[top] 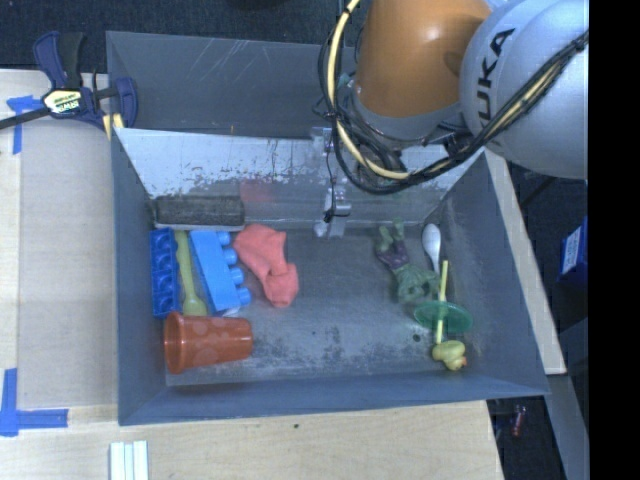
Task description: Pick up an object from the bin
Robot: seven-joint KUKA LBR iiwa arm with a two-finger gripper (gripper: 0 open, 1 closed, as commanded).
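Observation:
My gripper (335, 213) hangs in the back middle of the bin, close to the rear wall, above bare floor. Nearest on its left lies a pink soft lump (268, 264), a little forward of it. To its right sits a small purple and green toy (391, 248), with a white spoon (432, 240) beyond that. Nothing shows between the gripper and the floor.
Along the left side lie a dark grey bar (197, 211), two blue studded blocks (220, 270), a yellow-green stick (187, 283) and an orange-red cup (207, 340) on its side. At the right front are a green figure (412, 285), a green disc (442, 317) and a yellow piece (450, 355).

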